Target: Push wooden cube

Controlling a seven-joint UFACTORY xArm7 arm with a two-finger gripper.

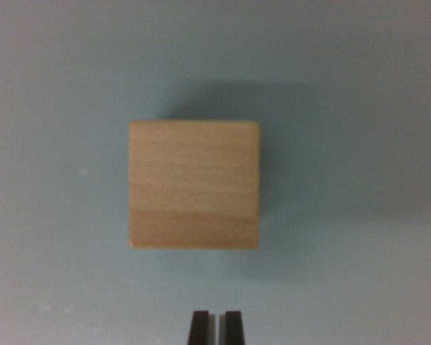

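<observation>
Presently: gripper [215, 327], fingertips nearly together with a slim gap, holding nothing, apart from the cube. Wooden cube [194, 185], flat on the pale table [50, 108], no table edge in view. Likely light, rigid, smooth-sliding; push squarely on its near face, mid-width.

Wooden cube [194, 185] on pale table [50, 86]
</observation>
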